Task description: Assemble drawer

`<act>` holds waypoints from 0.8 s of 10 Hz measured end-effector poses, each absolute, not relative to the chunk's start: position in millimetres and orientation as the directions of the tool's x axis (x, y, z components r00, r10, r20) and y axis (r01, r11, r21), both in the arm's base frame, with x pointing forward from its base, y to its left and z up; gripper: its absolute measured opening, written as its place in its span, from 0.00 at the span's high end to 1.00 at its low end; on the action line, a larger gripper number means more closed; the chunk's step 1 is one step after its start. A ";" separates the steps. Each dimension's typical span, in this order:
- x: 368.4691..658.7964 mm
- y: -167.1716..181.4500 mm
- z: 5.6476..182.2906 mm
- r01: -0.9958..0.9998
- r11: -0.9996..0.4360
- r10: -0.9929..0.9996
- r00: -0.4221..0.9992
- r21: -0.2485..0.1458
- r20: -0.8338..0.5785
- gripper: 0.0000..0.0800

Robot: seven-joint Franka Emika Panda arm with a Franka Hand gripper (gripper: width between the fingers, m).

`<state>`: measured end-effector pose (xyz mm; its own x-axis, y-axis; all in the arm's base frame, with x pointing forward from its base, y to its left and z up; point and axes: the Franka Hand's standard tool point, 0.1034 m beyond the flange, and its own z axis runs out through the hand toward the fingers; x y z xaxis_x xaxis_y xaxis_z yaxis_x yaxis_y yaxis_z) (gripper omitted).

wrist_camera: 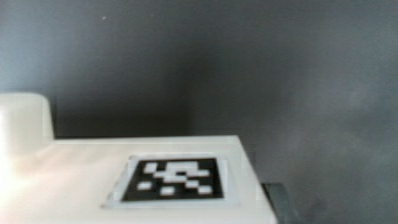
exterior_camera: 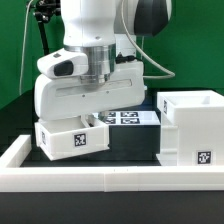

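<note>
A small white drawer box [exterior_camera: 70,140] with a marker tag on its front sits on the dark table at the exterior view's left. My gripper [exterior_camera: 94,121] is lowered onto its top edge, and the hand hides the fingers there. In the wrist view a white panel [wrist_camera: 71,180] of this box with a tag [wrist_camera: 178,178] fills the near part. One dark fingertip [wrist_camera: 272,196] lies against the panel's edge, so the jaws look closed on the box. A larger white open drawer case [exterior_camera: 190,120] stands at the exterior view's right.
The marker board [exterior_camera: 127,117] lies flat on the table behind the two boxes. A low white wall [exterior_camera: 100,181] runs along the front of the table. A rounded white edge [wrist_camera: 22,120] shows beside the panel in the wrist view.
</note>
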<state>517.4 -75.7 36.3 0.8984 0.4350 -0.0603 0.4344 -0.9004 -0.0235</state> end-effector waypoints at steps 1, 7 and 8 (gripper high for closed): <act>521.7 -73.9 37.9 0.590 -0.807 0.590 0.805 -0.012 -0.067 0.95; 534.9 -67.5 35.7 0.921 -0.390 0.916 0.388 0.001 -0.098 0.95; 535.0 -69.1 36.0 0.949 -0.315 0.944 0.313 -0.005 -0.102 0.95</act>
